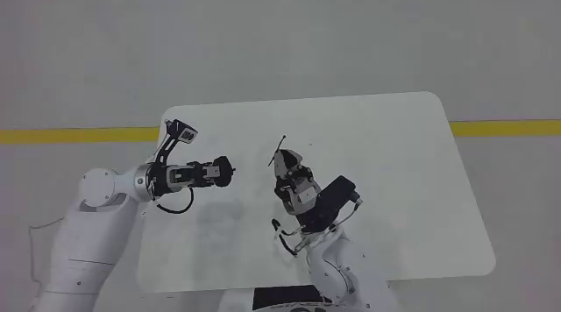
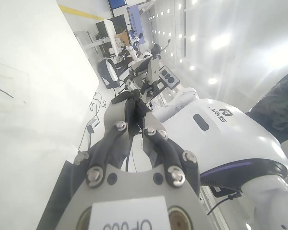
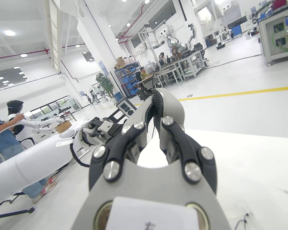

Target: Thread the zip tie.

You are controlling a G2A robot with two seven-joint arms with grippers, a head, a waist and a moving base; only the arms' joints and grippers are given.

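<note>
Pinching the zip tie (image 1: 277,151) upright above the table (image 1: 394,180), the right gripper (image 3: 154,101) is clamped on it. The left gripper (image 2: 134,101), fingers together, waits nearby. The thin strip could flex and miss.

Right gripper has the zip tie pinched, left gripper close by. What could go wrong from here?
1. The right gripper pinches the thin zip tie, a free end poking past its tips; that end may bend or swivel and miss.
2. The left gripper is shut and apart from the tie; whether it holds anything is unclear, so threading may have no target.
</note>
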